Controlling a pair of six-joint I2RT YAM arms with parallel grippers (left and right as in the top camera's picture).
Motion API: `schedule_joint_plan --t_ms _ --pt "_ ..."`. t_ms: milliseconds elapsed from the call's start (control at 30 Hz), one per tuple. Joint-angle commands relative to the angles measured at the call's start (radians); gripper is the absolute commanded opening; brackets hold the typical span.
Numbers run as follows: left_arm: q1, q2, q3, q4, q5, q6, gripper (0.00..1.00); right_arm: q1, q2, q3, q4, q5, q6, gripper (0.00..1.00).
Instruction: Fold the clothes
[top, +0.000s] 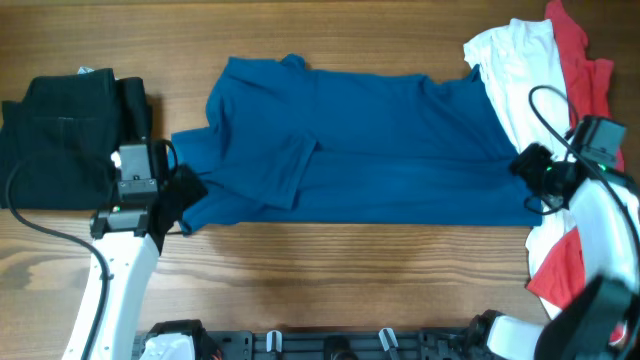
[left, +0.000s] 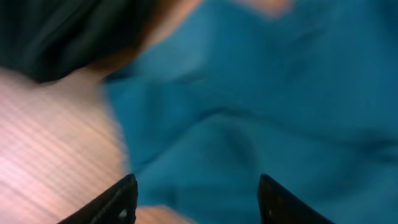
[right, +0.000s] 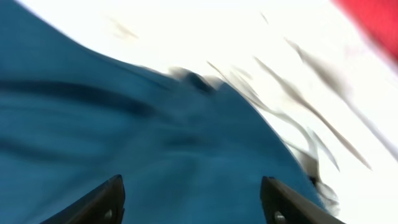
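The large royal-blue shirt (top: 370, 150) lies spread across the middle of the table, with one sleeve folded inward on its left part. My left gripper (top: 183, 195) sits at the shirt's lower-left corner. In the left wrist view this gripper (left: 198, 190) has its jaws wide apart over blurred blue cloth (left: 261, 93), clamping nothing. My right gripper (top: 527, 166) is at the shirt's right edge. The right wrist view shows it (right: 193, 190) open above the blue cloth (right: 124, 124), where that cloth meets a white garment (right: 249, 37).
A folded black garment (top: 60, 140) lies at the far left, just behind the left arm. White (top: 520, 70) and red (top: 585, 60) garments are heaped at the right edge, under the right arm. Bare wooden table (top: 350, 270) runs along the front.
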Motion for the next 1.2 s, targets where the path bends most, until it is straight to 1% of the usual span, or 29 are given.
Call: schedule_joint_plan --t_ms 0,100,200,300,367,467,567,633,733,933,1100,1167 --pt "-0.011 0.007 0.057 0.098 0.207 0.105 0.6 0.003 -0.137 0.014 0.004 -0.118 -0.043 0.74" --pt "-0.034 0.074 0.082 0.204 0.217 0.105 0.6 0.016 -0.182 0.014 -0.006 -0.144 -0.055 0.74" --pt "-0.051 0.193 0.133 0.332 0.222 0.105 0.61 0.04 -0.193 0.014 -0.016 -0.149 -0.054 0.74" --pt "-0.058 0.345 0.218 0.448 0.302 0.104 0.64 0.065 -0.192 0.014 -0.026 -0.149 -0.058 0.74" --pt "-0.058 0.463 0.303 0.487 0.35 0.092 0.66 0.077 -0.192 0.014 -0.026 -0.149 -0.067 0.74" --pt "-0.058 0.663 0.479 0.474 0.356 0.078 0.68 0.09 -0.192 0.014 -0.031 -0.149 -0.08 0.75" --pt "-0.058 0.813 0.638 0.436 0.356 0.078 0.68 0.093 -0.192 0.014 -0.041 -0.149 -0.083 0.75" --pt "-0.06 0.902 0.743 0.413 0.356 0.078 0.68 0.093 -0.192 0.014 -0.045 -0.149 -0.084 0.75" --pt "-0.062 0.998 0.842 0.423 0.354 0.097 0.69 0.093 -0.192 0.014 -0.049 -0.149 -0.087 0.75" --pt "-0.062 1.078 0.869 0.492 0.299 0.098 0.68 0.093 -0.192 0.013 -0.056 -0.149 -0.103 0.75" --pt "-0.071 1.125 0.869 0.505 0.301 0.098 0.63 0.093 -0.192 0.013 -0.056 -0.149 -0.103 0.74" --pt "-0.079 1.135 0.869 0.513 0.311 0.101 0.6 0.093 -0.192 0.013 -0.059 -0.149 -0.103 0.74"
